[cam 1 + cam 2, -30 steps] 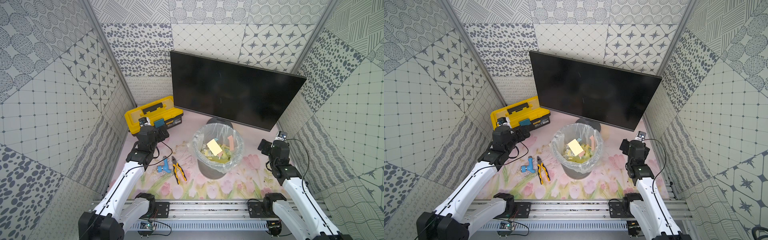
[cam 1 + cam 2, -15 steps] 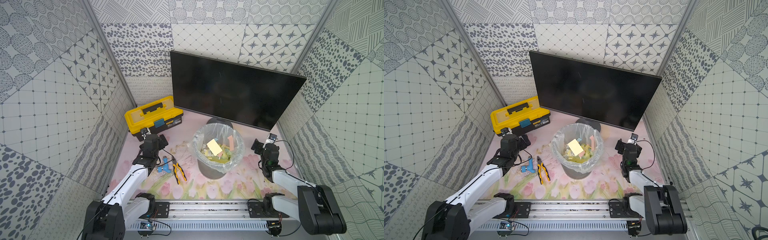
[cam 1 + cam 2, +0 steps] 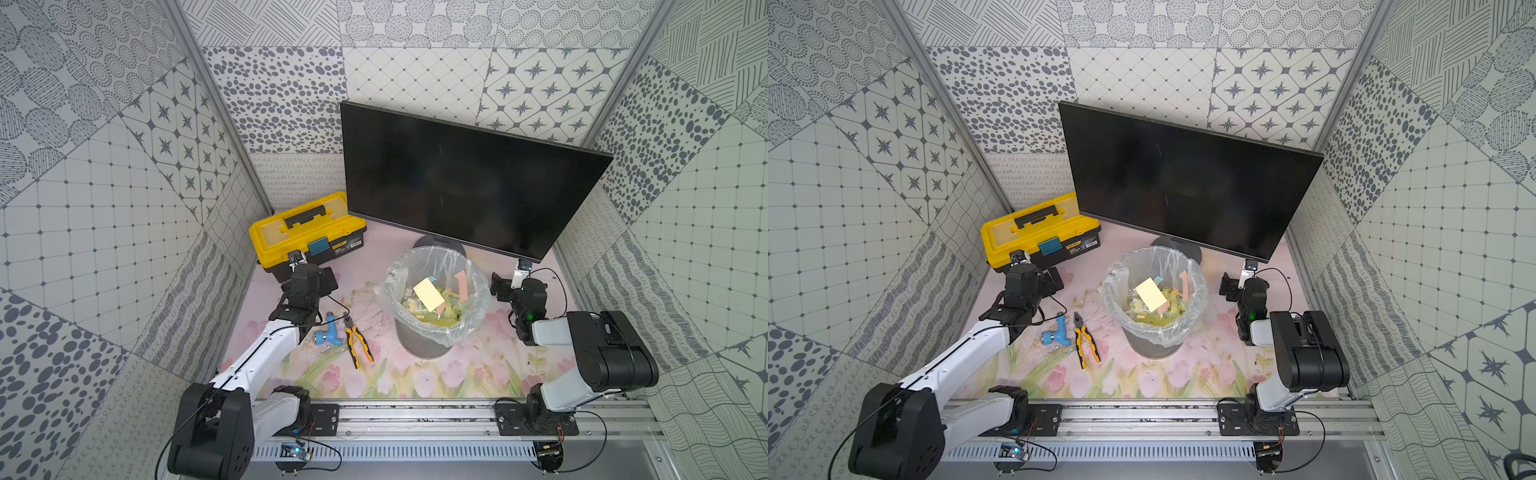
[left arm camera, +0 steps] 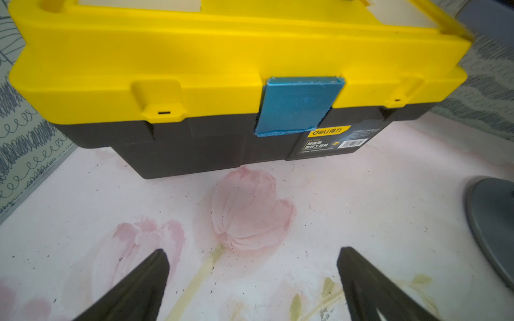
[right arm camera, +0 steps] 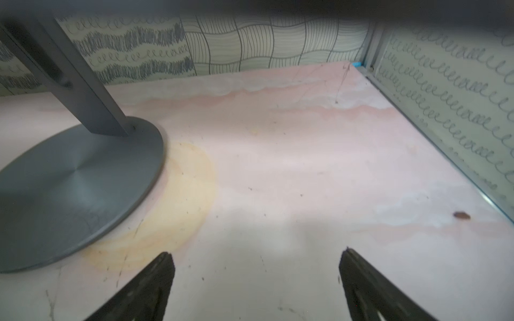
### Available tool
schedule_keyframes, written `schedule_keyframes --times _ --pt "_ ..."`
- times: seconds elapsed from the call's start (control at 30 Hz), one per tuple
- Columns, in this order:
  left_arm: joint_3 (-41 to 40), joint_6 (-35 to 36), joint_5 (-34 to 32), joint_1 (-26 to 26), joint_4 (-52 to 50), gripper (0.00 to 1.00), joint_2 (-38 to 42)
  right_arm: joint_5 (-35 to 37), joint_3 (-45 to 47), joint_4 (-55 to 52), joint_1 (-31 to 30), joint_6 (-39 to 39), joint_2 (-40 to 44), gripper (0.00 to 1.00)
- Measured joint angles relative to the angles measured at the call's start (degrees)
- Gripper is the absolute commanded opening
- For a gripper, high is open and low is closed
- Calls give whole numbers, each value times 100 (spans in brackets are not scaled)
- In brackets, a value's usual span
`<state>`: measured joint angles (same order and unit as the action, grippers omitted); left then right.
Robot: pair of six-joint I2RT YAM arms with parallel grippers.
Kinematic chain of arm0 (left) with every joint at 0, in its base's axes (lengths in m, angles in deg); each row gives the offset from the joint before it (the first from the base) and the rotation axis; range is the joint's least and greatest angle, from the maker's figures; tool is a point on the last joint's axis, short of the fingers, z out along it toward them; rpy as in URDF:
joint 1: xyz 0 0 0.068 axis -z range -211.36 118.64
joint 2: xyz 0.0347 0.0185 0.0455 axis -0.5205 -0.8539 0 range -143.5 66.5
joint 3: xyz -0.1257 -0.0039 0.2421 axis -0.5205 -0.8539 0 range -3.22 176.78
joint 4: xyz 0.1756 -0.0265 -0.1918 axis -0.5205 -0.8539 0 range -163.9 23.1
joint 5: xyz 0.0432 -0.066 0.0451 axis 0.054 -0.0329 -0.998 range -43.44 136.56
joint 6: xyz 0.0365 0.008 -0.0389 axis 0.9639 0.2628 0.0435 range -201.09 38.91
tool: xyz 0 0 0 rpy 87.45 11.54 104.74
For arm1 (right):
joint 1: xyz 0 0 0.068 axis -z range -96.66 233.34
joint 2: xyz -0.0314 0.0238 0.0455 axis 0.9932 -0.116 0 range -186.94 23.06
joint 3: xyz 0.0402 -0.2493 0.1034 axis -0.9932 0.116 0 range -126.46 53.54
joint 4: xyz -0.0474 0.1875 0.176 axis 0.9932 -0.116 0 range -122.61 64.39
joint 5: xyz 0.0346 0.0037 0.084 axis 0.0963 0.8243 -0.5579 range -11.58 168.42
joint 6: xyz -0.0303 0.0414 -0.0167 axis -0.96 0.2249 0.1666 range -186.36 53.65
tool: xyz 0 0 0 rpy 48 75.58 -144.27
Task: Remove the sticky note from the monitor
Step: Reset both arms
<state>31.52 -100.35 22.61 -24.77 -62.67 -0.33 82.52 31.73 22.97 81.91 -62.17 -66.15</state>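
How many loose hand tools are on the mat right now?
2. Yellow-handled pliers and a blue tool lie side by side on the mat, on the toolbox side of the trash bin. The closed toolbox may hide more.

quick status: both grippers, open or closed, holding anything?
left gripper: open, holding nothing.
right gripper: open, holding nothing.

Yellow toolbox (image 3: 307, 232), lined bin (image 3: 419, 347), pliers (image 3: 358, 347) and blue fitting (image 3: 330, 333) lie on floral mat (image 3: 415, 378).
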Motion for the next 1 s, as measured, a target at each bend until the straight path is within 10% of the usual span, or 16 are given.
schedule_keyframes --times 0.43,1.0 --pt "-713 1093 450 -24 2024 99 -1825 -212 -74 -83 2 -105 4 97" --pt "-1209 1325 1054 -262 4039 99 -2315 -245 -76 -151 -11 -166 4 97"
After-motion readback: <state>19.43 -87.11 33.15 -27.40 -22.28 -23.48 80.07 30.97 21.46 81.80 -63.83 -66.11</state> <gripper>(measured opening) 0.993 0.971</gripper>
